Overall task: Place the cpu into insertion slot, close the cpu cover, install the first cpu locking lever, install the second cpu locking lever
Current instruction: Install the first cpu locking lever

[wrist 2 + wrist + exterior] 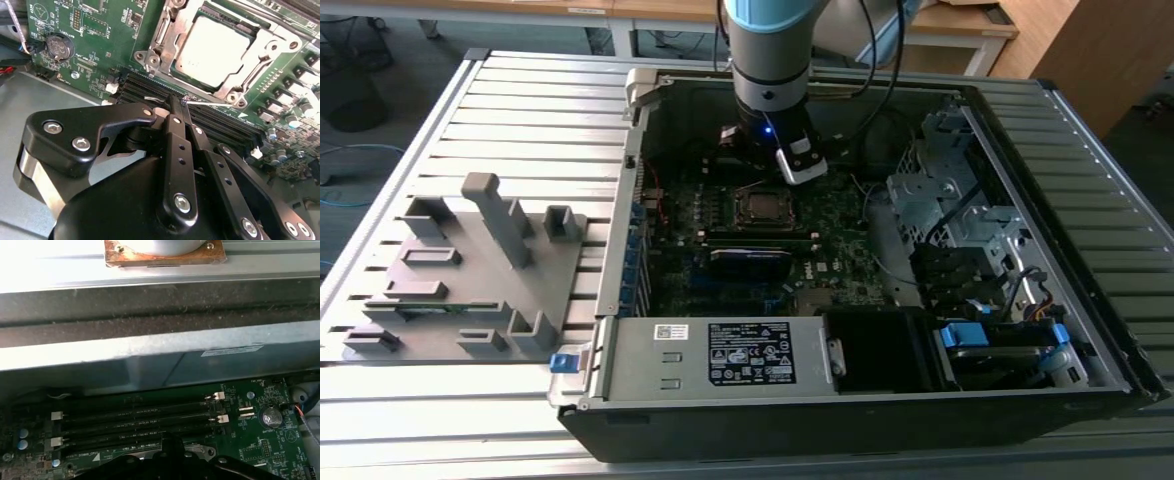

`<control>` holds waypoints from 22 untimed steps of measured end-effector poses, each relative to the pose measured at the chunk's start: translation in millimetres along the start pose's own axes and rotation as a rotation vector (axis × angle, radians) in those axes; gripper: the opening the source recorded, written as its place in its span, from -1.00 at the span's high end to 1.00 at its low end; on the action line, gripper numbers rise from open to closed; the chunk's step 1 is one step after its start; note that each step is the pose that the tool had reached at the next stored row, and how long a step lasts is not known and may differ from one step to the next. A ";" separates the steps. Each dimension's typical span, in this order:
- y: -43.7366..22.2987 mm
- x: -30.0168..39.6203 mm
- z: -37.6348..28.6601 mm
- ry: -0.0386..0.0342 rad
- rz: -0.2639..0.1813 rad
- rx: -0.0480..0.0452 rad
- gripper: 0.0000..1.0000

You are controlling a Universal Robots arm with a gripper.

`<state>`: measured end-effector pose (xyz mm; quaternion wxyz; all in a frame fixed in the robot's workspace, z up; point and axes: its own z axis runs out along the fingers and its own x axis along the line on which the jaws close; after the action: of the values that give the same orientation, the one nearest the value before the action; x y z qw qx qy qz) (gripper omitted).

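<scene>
One arm pointing straight down, claw pinched closed, just beside cpu

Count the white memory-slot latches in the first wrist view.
4. Two white latches sit at the end of the memory slots nearer the coin battery; two more at the opposite end. The pincer may hide others.

Slatted grey metal table. Bears 2 things directly: an open black PC case toward the exterior view's right, lying on its side, and a grey fixture with upright posts toward the exterior view's left, just beside the case.
</scene>
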<state>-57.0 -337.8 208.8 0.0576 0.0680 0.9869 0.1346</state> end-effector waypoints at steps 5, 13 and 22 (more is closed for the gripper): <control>0.6 0.4 1.7 -0.0034 -0.001 -0.0006 0.80; 4.9 1.3 5.3 -0.0078 -0.002 -0.0013 0.80; 4.5 1.7 8.2 -0.0306 -0.009 -0.0021 0.80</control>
<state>-57.0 -331.2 202.0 0.0734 0.0657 0.9860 0.1344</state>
